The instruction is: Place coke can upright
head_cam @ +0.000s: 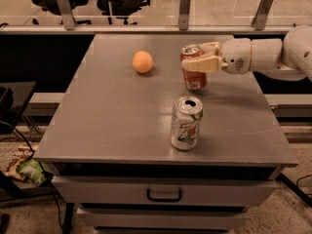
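The red coke can (195,77) stands upright on the grey table (107,116), right of centre toward the back. Its bottom rests on or sits just above the tabletop. My gripper (194,56) reaches in from the right on a white arm (258,55) and is opening around the can's upper half. One cream finger (204,65) crosses the front of the can and the other lies behind it by the rim.
A silver-white can with green and red markings (186,123) stands upright near the table's front edge, just in front of the coke can. An orange (143,62) lies at the back left. A drawer with a handle (164,195) sits under the tabletop. Office chairs and railing posts stand behind.
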`<state>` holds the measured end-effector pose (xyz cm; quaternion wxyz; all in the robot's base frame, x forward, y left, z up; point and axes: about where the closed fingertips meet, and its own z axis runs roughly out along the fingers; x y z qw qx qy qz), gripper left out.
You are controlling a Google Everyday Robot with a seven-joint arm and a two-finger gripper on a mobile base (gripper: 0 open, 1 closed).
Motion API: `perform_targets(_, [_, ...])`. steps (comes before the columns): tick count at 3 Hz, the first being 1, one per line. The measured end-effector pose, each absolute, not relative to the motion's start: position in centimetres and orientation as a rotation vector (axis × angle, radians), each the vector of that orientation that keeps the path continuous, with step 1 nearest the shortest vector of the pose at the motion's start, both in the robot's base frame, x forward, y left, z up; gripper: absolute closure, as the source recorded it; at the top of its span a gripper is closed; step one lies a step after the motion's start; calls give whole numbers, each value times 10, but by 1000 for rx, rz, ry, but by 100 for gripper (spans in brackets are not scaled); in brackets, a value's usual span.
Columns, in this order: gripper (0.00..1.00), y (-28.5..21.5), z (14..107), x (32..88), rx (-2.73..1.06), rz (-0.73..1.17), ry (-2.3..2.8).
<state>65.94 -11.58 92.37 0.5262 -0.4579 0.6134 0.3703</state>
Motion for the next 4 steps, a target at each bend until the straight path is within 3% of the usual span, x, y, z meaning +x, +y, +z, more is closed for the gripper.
perform_targets(2, [21,-113,922,660,-1006,925,1425])
perform_targets(3, [0,-109,922,660,-1011,930,1422])
perform_targets(4, [0,-109,922,660,-1011,930,1422])
